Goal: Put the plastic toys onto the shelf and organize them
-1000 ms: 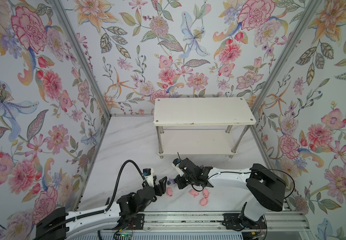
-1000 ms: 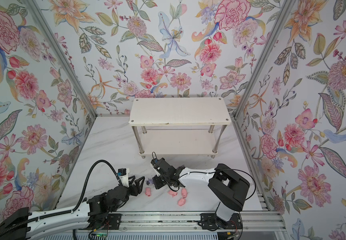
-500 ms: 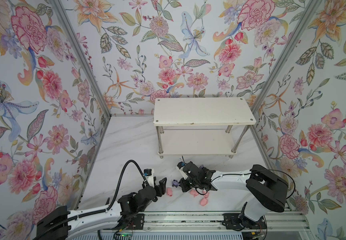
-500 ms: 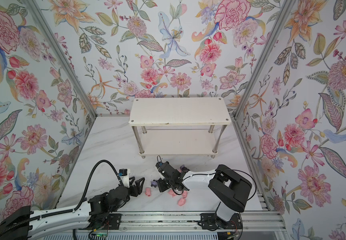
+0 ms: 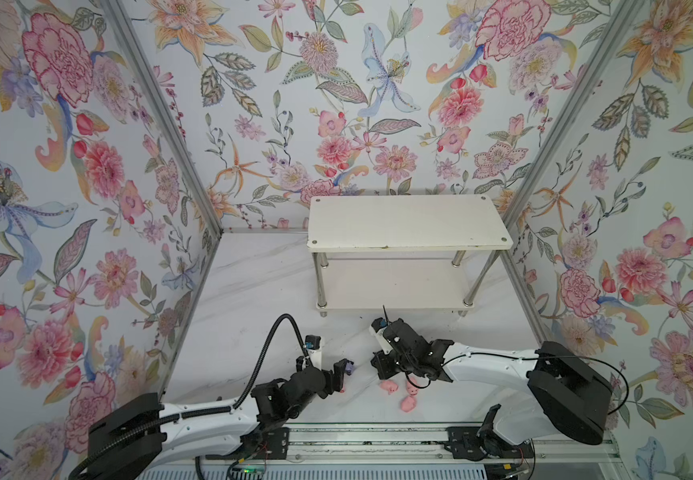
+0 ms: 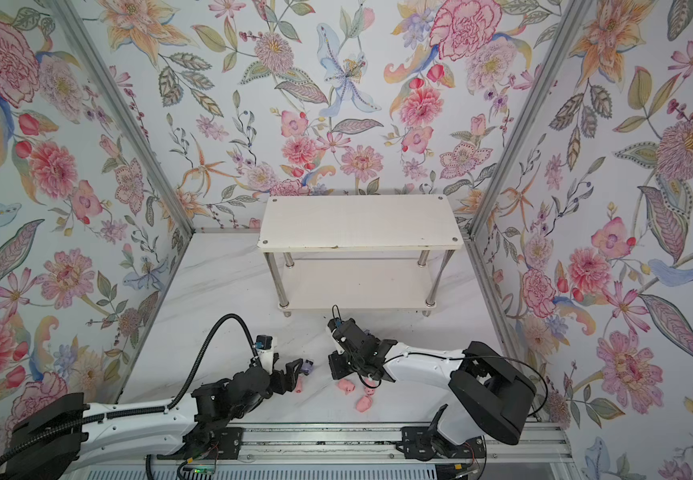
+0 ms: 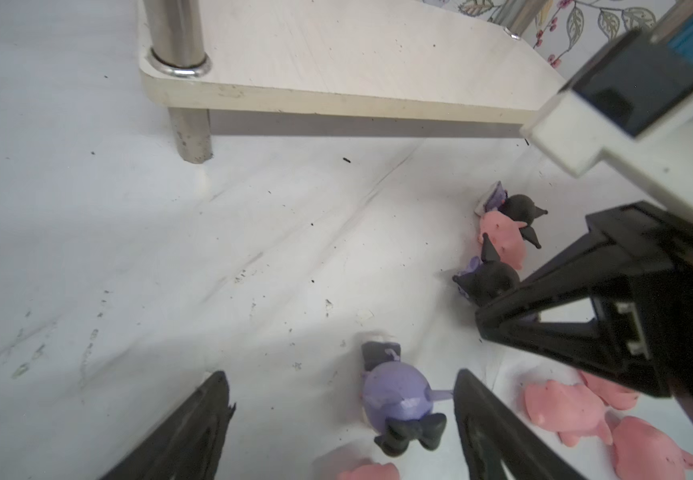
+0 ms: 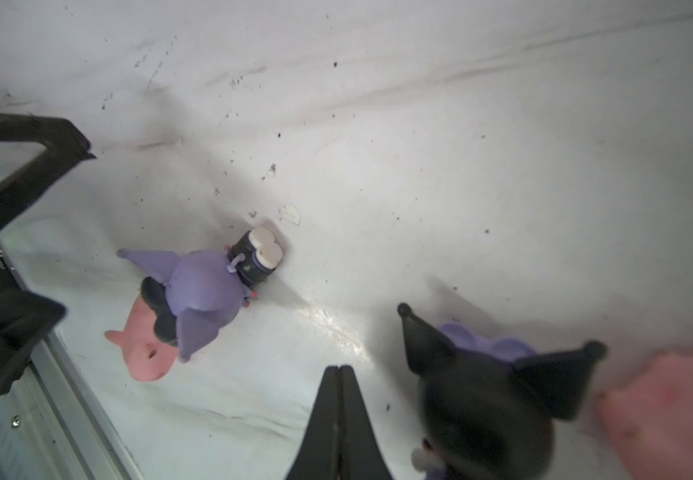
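Note:
My left gripper (image 7: 340, 374) is open low over the table, and a purple figurine (image 7: 398, 399) with a black bow lies on its side between the fingers, one ear tip at a finger. Both top views show this gripper (image 5: 342, 372) (image 6: 294, 370). My right gripper (image 8: 339, 368) is shut and empty, its tip beside a black-eared figurine (image 8: 486, 407). Three pink pigs (image 5: 389, 387) (image 5: 412, 388) (image 5: 407, 403) lie just below the right gripper (image 5: 381, 368). The white two-tier shelf (image 5: 407, 222) stands bare at the back.
In the left wrist view another black-eared figurine (image 7: 519, 208) and a pig (image 7: 502, 241) lie close together beyond the right arm's fingers (image 7: 585, 316). A pig (image 8: 145, 345) lies against the purple figurine (image 8: 207, 291). Flowered walls close in both sides, and a metal rail (image 5: 378, 436) runs along the front.
My left gripper has moved right, open, to the purple figurine. The right arm has shifted a little to the right and stays shut.

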Available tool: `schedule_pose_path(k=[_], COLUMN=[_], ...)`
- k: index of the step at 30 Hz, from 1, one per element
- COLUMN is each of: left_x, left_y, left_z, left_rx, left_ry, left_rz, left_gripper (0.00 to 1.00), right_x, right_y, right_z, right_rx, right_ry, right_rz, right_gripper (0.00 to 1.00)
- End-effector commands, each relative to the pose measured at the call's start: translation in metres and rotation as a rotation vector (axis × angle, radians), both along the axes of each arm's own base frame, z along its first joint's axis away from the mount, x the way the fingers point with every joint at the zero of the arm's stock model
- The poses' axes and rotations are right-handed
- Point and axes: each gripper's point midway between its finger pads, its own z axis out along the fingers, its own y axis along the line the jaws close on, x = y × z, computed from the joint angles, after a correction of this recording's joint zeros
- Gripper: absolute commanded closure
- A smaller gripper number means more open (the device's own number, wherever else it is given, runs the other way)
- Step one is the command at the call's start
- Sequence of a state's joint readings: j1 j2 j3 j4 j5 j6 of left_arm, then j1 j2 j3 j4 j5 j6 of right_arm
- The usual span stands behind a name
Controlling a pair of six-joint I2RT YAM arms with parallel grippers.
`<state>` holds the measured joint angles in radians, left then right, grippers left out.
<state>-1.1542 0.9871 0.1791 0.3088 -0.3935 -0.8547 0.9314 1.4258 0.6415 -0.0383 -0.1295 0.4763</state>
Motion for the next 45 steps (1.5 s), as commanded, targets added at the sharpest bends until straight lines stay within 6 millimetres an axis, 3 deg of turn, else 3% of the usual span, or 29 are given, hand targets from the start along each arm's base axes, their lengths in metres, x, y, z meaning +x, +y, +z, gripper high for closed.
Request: schedule_pose_path(k=[1,9,18,26,39,45], left_x=[-0.004,-0.008,-0.003,-0.003,0.001,0.008], left_y=[-0.023,-0.042,-0.031,-0.043,-0.043,-0.043], left_z=[0.012,0.007,-0.015,-0.022,-0.025,-0.015], left_rx=[-0.016,0.028,0.106,0.115,0.112,0.109], left_ry=[-0.01,0.002,0.031,0.047,0.038,0.018], left_rz=[-0.076,-0.133,-0.073,-0.102,-0.08,-0.079], left_gripper=[0.06,0.06,0.09,0.1,0.49,0.55], right_x=[0.003,0.004,0.003,0.003,0.002,0.002], right_y=[-0.017,-0.024,-0.026,-0.027,-0.03,-0.034], right_z=[0.006,0.012,0.018,0.015,0.018,0.018], right_rx=[-0.027,-0.01,0.011,0.008,0.019,0.019], right_ry=[-0.022,-0.025,-0.043,-0.034,-0.04,-0.046], right_rz=[-0.02,-0.036,-0.038,-0.036,-0.041,-0.048], right_gripper=[0.94,0.91,0.89,0.89,0.88,0.88])
